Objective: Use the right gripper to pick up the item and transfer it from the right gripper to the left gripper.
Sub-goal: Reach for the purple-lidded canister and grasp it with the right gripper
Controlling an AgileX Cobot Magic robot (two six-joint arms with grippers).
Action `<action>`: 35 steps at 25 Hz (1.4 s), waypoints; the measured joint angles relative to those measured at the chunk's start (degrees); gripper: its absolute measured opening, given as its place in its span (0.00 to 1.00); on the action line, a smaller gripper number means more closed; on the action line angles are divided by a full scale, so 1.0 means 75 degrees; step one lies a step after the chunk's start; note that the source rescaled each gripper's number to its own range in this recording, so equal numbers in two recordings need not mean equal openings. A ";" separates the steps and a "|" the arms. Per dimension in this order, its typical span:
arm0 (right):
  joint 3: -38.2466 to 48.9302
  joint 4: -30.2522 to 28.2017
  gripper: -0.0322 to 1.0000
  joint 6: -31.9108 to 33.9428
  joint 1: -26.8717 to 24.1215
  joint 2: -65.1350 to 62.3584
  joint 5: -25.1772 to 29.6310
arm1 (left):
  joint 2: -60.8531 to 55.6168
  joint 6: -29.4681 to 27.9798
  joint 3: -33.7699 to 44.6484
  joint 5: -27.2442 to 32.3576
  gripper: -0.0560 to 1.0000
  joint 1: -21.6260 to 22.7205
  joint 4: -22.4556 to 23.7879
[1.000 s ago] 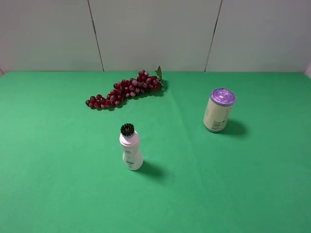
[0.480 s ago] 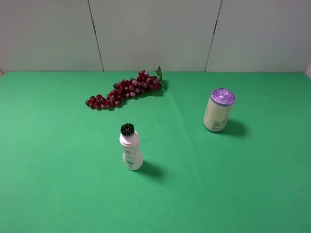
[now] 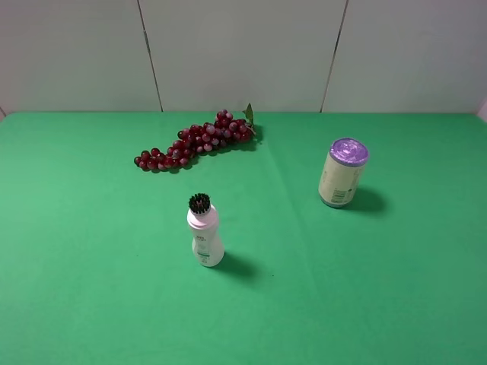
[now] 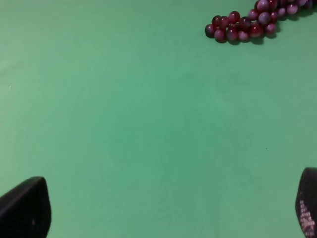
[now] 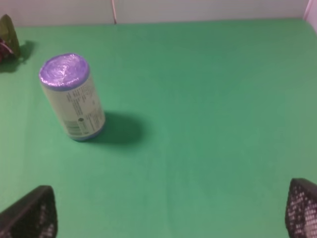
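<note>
Right wrist view: item (image 5: 72, 96) stands well apart from wide-open, empty right jaws; left jaws apparently likewise.

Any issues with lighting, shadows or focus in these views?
Exterior high: even light, no glare, sharp; the canister and white bottle throw soft shadows toward the view's right. Left wrist: the grapes look slightly soft, the left gripper blurred at the corners. Right wrist: the canister's label print is too soft to read.
</note>
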 joint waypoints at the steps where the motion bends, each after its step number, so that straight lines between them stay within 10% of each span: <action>1: -0.0122 0.0000 1.00 0.0000 0.0000 0.0290 0.0000 | 0.0000 0.0000 0.0000 0.0000 0.97 0.0000 0.0000; 20: -0.3402 0.0505 1.00 -0.1375 0.0044 0.6497 0.0011 | 0.0000 0.0000 0.0000 0.0000 0.97 0.0000 0.0007; 35: -0.5696 0.0370 1.00 -0.1205 0.1815 1.0094 0.1097 | 0.0000 0.0000 0.0000 0.0000 0.97 0.0000 0.0007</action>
